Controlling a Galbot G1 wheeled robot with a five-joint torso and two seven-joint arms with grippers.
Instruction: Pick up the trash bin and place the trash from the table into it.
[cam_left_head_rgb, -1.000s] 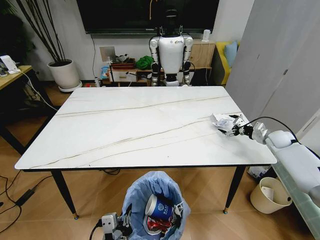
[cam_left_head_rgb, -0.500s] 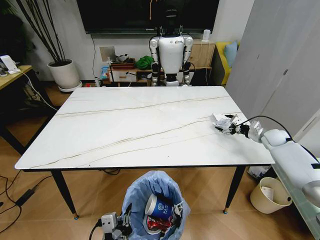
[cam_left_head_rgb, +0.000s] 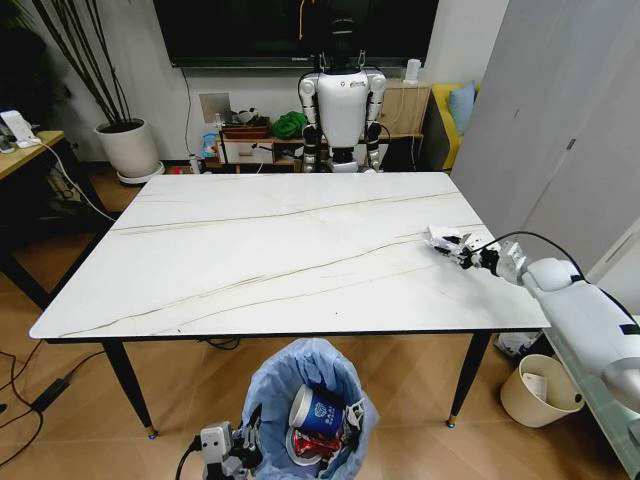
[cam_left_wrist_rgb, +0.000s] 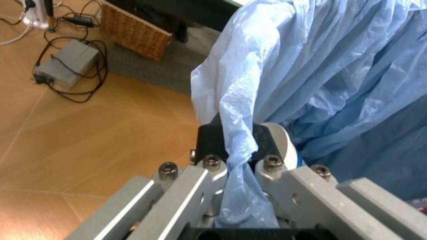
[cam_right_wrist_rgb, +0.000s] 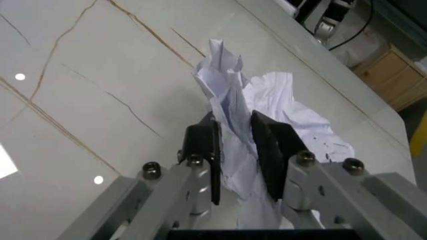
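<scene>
- R gripper (cam_left_head_rgb: 462, 250) is at the table's (cam_left_head_rgb: 280, 250) right edge, jaws pinched on the crumpled white paper (cam_right_wrist_rgb: 267, 107); paper sits betw. the pads, most of it bunched beyond the tips, resting on the marble.
- Trash bin (cam_left_head_rgb: 308, 372) is held up off the floor just in front of the table's near edge, well apart from the paper, down and to the robot's left of it.
- L gripper (cam_left_wrist_rgb: 237, 165) is low beside the bin, jaws clamped on a fold of the blue bag (cam_left_wrist_rgb: 320, 75) at the rim.
- Count: 1 bin, 1 paper on the table. In the bin: 1 blue-and-white cup (cam_left_head_rgb: 318, 410), 1 red can (cam_left_head_rgb: 315, 445); rest hard to tell.
</scene>
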